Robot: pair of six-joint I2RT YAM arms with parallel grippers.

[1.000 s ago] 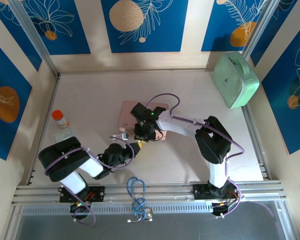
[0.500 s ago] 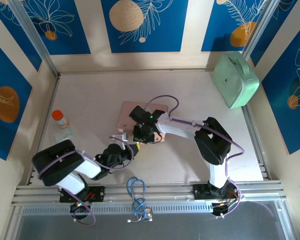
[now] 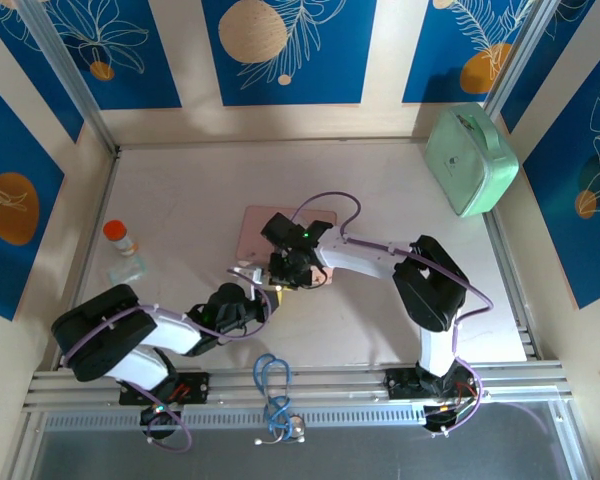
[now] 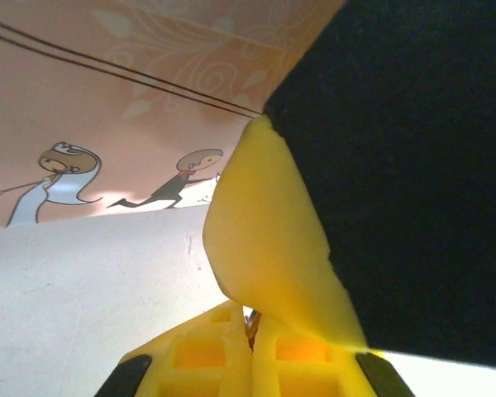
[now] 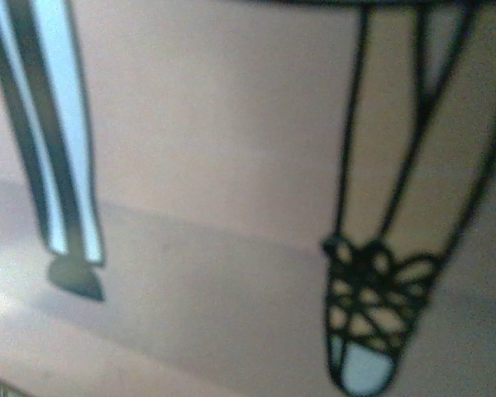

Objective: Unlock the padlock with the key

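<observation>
The left arm's elbow has swung out toward 7 o'clock since a second ago, and its forearm now lies lower across the table [image 3: 180,190]. The left gripper [image 3: 271,292] has kept its place at the near edge of the pink picture tin [image 3: 256,226]. The right gripper [image 3: 292,268] has hardly stirred and sits on the tin's 6 o'clock edge, nose to nose with the left.

From the left wrist, the yellow fingers [image 4: 264,240] are pressed together. A thin metal sliver sits at their seam, too small to name, and the tin's cartoon figures [image 4: 107,174] are just beyond. The right wrist camera is tight on the tin's artwork [image 5: 215,124]. I cannot tell how the right jaws stand.

The padlock? I cannot pick it out where the grippers meet.

A mint-green case [image 3: 470,160] sits at 2 o'clock, an orange-capped bottle [image 3: 120,238] at 9 and a blue cable loop [image 3: 272,385] at 6.
</observation>
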